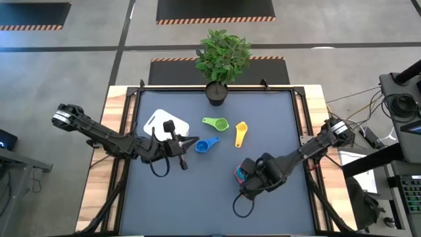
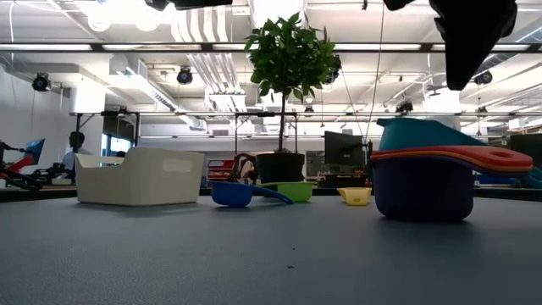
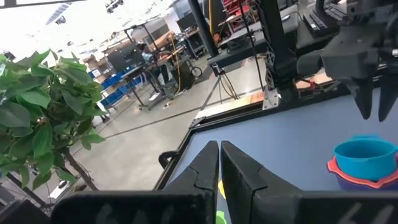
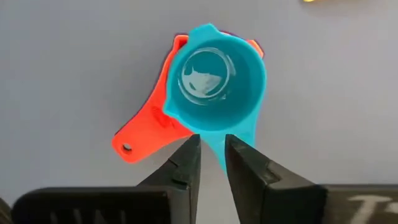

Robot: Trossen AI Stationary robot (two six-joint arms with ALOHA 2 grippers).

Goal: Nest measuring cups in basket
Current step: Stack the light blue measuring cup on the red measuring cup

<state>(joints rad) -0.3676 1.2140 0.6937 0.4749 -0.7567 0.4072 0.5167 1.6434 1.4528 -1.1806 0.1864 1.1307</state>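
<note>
A stack of nested measuring cups [image 1: 245, 172] stands on the dark mat: a teal cup [image 4: 214, 78] in a red-orange one [image 4: 140, 137], both in a dark purple one [image 2: 423, 191]. My right gripper [image 4: 211, 158] hangs above the stack, narrowly open, with the teal handle showing below the gap. In the low view it [image 2: 470, 51] is clear of the stack. Blue [image 1: 207, 145], green [image 1: 216, 123] and yellow [image 1: 241, 133] cups lie singly on the mat. The white basket [image 1: 163, 123] stands at the left. My left gripper [image 3: 219, 165] is shut and raised beside the basket.
A potted plant in a black pot [image 1: 217, 92] stands at the mat's far edge. Wooden table borders [image 1: 118, 99] flank the mat. Open mat lies along the near edge [image 1: 197, 204] and between the stack and the single cups.
</note>
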